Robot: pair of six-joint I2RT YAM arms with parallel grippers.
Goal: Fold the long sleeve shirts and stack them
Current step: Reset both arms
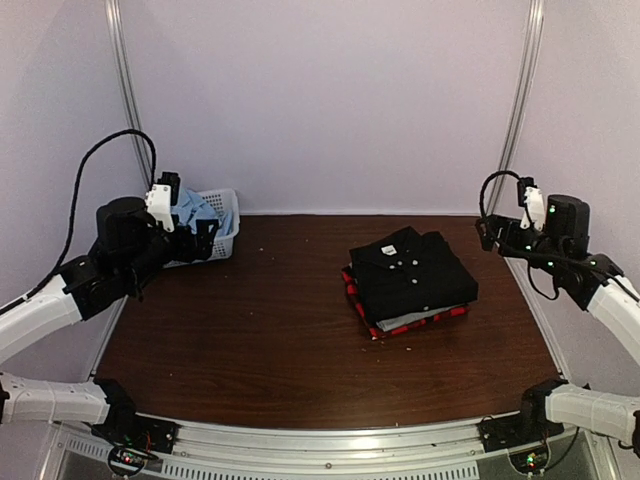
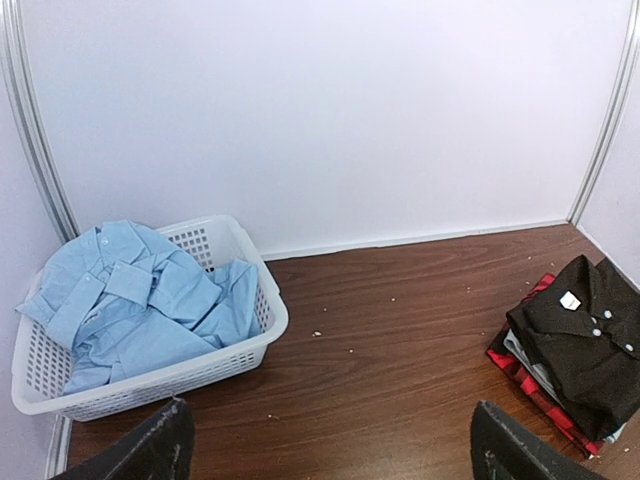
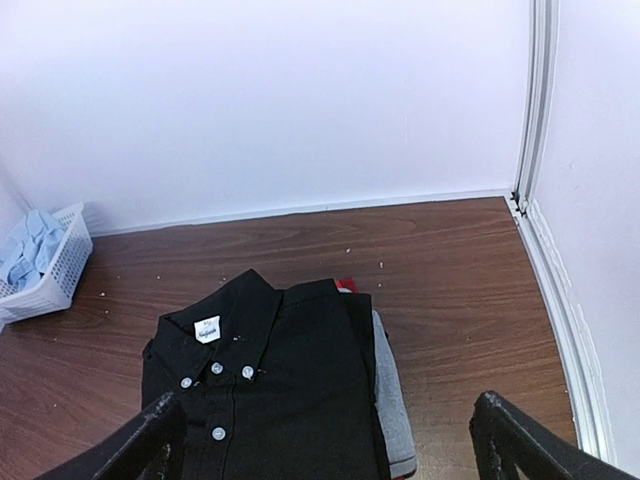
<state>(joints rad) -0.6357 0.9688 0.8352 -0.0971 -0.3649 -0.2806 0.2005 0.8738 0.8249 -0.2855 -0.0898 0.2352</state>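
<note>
Cloth in three colours sits stacked on the right half of the dark, wood-grained worktop (image 1: 250,330). On top lies the black shirt (image 1: 412,268), folded into a neat rectangle, its collar flat, a small white label (image 3: 207,329) inside the neck and a row of pale round buttons (image 3: 217,368) running down the front. Under it the grey shirt (image 3: 395,410) shows as a soft strip along one side, and the red-and-black plaid shirt (image 2: 535,390) peeks out at the bottom edges of the pile.

The light blue shirt (image 2: 140,300) is unfolded, lying crumpled in loose creases inside the white plastic basket (image 2: 235,355), whose walls are a grid of small square holes. The basket stands at the far left corner of the worktop, against the wall. Tiny pale specks (image 2: 318,333) are scattered over the wood between basket and pile.

The left end effector (image 2: 332,445) hangs above the worktop near the basket, its dark fingers (image 2: 150,450) spread wide and gripping nothing. The right end effector (image 3: 325,440) hovers beside the stack on the right, likewise released and empty, with its fingers apart.
</note>
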